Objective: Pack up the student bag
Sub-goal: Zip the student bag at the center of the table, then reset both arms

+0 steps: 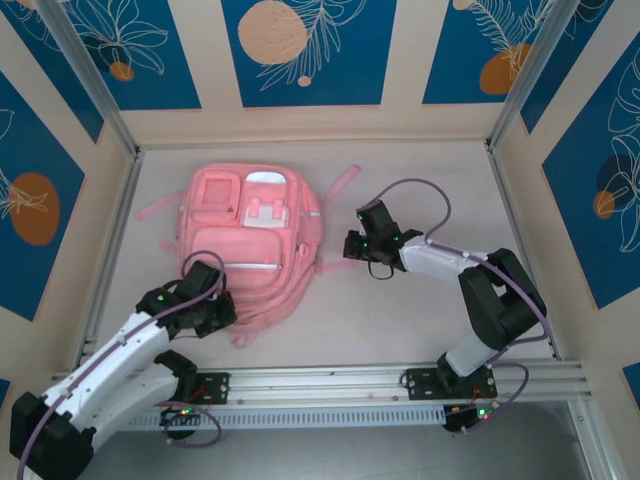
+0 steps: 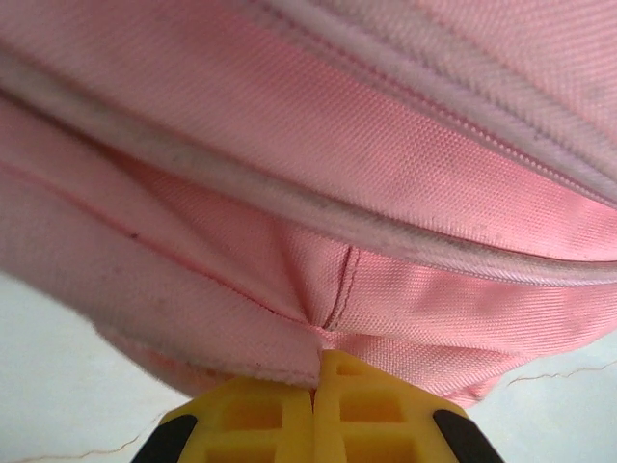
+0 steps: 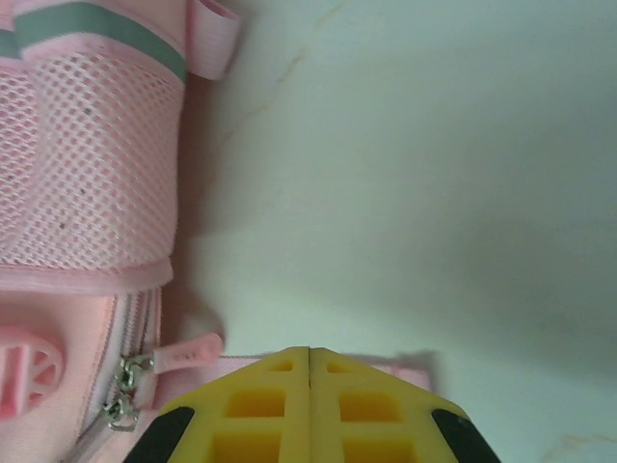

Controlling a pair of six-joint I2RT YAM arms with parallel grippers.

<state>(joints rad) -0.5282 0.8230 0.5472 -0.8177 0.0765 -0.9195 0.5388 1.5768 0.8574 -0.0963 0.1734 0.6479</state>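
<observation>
Bracing the student bag [image 1: 250, 250] for opening looks like the step in hand. It lies flat on the table [image 1: 430, 170], left of centre and nearer the far edge. Left end effector [image 2: 313, 391], fingers together, nips a puckered fabric fold at the bag's near-left corner. Right end effector [image 3: 308, 376] is closed too, just beside the bag's right side, w/ zip pulls [image 3: 123, 395] close to its left. Next move prob. needs those tips on a pull. Can't tell if the pink strip [image 3: 410, 363] behind them is held, or which pocket that zip serves.

Student bag [image 2: 386, 145] fabric, pinched by left pincer [image 2: 315, 362]
</observation>
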